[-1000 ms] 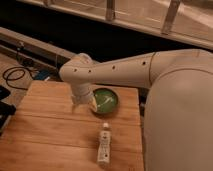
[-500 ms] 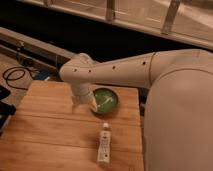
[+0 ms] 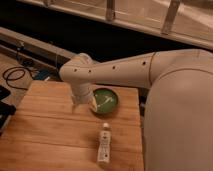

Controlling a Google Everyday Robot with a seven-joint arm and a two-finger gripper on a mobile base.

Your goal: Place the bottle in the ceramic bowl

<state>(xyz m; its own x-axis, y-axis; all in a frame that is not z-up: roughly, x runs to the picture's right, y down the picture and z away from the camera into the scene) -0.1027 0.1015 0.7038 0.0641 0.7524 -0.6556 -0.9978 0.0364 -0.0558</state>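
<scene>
The white bottle [image 3: 104, 143] lies on its side on the wooden table [image 3: 45, 130], cap pointing away from me, near the front right. The green ceramic bowl [image 3: 107, 99] sits behind it near the table's far edge. My gripper [image 3: 86, 102] hangs from the white arm just left of the bowl, its tip at the bowl's left rim. The gripper is well apart from the bottle, which lies free in front of it.
The large white arm [image 3: 165, 85] and body fill the right side and reach over the table's right edge. Black cables [image 3: 17, 75] lie on the floor at the left. A dark rail and a glazed wall run behind the table.
</scene>
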